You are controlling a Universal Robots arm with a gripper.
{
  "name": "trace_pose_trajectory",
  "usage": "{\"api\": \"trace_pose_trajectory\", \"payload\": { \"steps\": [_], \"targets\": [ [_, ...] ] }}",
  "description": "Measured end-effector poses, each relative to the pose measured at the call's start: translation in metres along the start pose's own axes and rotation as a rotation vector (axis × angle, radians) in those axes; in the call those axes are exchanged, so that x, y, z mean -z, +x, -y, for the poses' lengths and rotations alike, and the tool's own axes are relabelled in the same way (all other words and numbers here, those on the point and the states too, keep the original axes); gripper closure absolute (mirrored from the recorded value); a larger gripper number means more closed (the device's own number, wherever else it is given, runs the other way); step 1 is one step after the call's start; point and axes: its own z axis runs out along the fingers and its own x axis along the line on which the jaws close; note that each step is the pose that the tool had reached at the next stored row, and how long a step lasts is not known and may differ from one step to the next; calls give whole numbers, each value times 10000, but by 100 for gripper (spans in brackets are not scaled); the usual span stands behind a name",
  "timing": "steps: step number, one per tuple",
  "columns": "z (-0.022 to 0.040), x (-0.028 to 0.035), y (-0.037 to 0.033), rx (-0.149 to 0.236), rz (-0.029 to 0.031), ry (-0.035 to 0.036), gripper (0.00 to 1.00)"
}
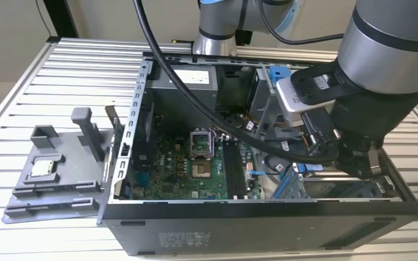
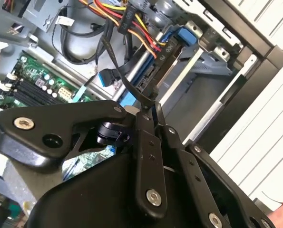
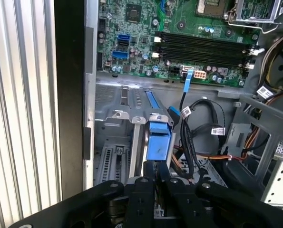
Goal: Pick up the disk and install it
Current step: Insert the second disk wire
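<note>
Install step is in hand, by the look of it: the disk (image 3: 159, 137) is already off the tabletop (image 1: 49, 70) and down inside the open computer case (image 1: 267, 217). It sits at the drive bay (image 3: 117, 118) in the front corner, just beside the motherboard (image 3: 179, 28). The tool (image 3: 156, 166) is clamped shut on the disk's near end, with the fingertips pinched close together on it in both wrist views.

Whether the disk is fully seated can't be told from here. Judging by the angle, seating it calls for the disk to be held square to the bay's metal rails and pushed straight along them. The loose black cables (image 3: 193, 123) right next to it need to be kept from getting snagged.

The disk is seen mostly edge-on. A blue plastic frame is visible round its end and side, and in the second wrist view a thin dark edge (image 2: 148, 76) runs away from the fingertips. The label face isn't shown.
</note>
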Motion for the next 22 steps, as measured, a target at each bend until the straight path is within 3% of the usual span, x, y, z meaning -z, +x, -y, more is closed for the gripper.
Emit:
{"api": "trace_pose_trajectory", "payload": {
  "steps": [3,4,7,8,9,15,22],
  "targets": [
    [-1,-1,0,-158,73,-283,100],
    [-2,-2,0,-207,136,-348,100],
    [-4,0,0,-362,415,-473,100],
    [-4,0,0,-404,538,-477,100],
    [-2,-1,-2,-418,593,-477,100],
    [76,-23,-5,-477,580,-476,100],
    [79,-30,-9,-1098,437,-410,100]
  ]
}}
